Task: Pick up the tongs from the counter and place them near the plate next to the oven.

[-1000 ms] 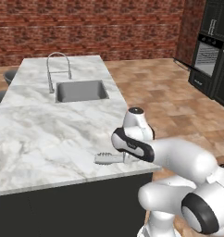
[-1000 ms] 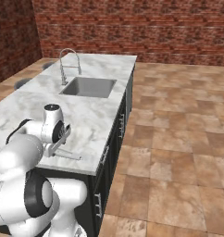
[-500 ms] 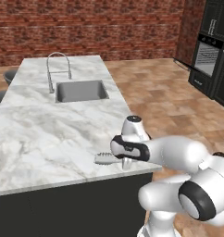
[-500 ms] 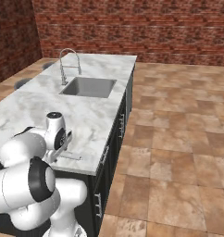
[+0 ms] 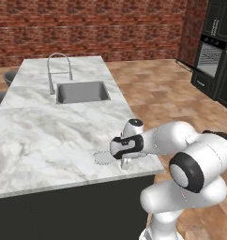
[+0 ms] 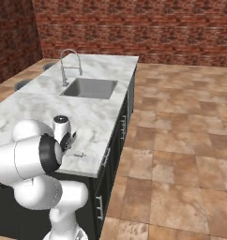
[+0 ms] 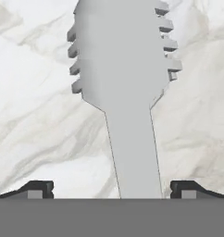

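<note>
The two dark fingertips (image 7: 40, 189) sit spread wide at the bottom of the hand view, one at 7 o'clock and one at 5 o'clock, with a clear gap on each side of the tongs' slim handle between them; they are not touching it. The tongs (image 7: 125, 88) run from 6 o'clock up to 12 o'clock in this view, light grey, widening into a toothed, scalloped end near the top. They lie flat on the white-grey veined marble counter (image 7: 35, 115).

In the left base view, the gripper (image 5: 125, 162) points down at the near right part of the counter (image 5: 45, 136), close to its front edge. The scalloped end of the tongs (image 5: 104, 158) sticks out toward 9 o'clock from under the hand. The white arm bends in from 4 o'clock. A steel sink (image 5: 82, 92) with a tall arched faucet (image 5: 58, 70) sits farther back on the island, toward 11 o'clock from the hand. The oven (image 5: 212, 60) is set in dark cabinetry at the far right, at 2 o'clock, well apart from the island across a brown tiled floor (image 5: 162, 93).

In the right base view, the gripper (image 6: 72, 151) is low over the counter's near corner, and the thin end of the tongs (image 6: 79, 154) shows just beside it toward 3 o'clock. A red brick wall (image 6: 134, 28) runs behind.
</note>
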Motion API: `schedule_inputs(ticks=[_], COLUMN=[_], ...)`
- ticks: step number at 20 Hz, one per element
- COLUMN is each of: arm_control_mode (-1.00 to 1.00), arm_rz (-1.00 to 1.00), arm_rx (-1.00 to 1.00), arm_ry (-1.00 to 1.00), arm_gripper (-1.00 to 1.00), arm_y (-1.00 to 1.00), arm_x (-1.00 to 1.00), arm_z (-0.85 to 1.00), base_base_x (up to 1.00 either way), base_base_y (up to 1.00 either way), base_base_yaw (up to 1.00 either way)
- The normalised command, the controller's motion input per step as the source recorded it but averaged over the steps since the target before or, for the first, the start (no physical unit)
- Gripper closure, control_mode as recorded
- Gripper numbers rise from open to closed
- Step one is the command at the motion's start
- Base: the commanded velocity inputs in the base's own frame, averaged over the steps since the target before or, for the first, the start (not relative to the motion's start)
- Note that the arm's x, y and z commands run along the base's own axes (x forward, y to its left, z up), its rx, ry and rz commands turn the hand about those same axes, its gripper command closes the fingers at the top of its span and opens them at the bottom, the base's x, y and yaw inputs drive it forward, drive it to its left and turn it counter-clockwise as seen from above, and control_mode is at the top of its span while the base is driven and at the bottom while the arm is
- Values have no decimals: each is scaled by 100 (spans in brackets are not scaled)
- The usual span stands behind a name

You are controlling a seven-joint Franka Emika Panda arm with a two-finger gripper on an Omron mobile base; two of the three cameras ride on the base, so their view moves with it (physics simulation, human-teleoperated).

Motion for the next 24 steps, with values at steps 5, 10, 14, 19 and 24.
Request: schedule_inputs(ticks=[5,10,14,19,24], arm_control_mode=[-100,-100,-100,-100,-100], arm_rz=[6,3,0,0,0], arm_rx=[2,0,0,0,0], arm_ry=[-5,0,0,-5,-19], arm_gripper=[-100,100,100,100,100], arm_y=[0,3,0,-11,-26], arm_x=[18,1,0,-28,-56], arm_z=[-30,-37,-28,-4,40], base_base_x=[0,0,0,0,0], base_base_y=[0,0,0,0,0], base_base_yaw=[0,0,0,0,0])
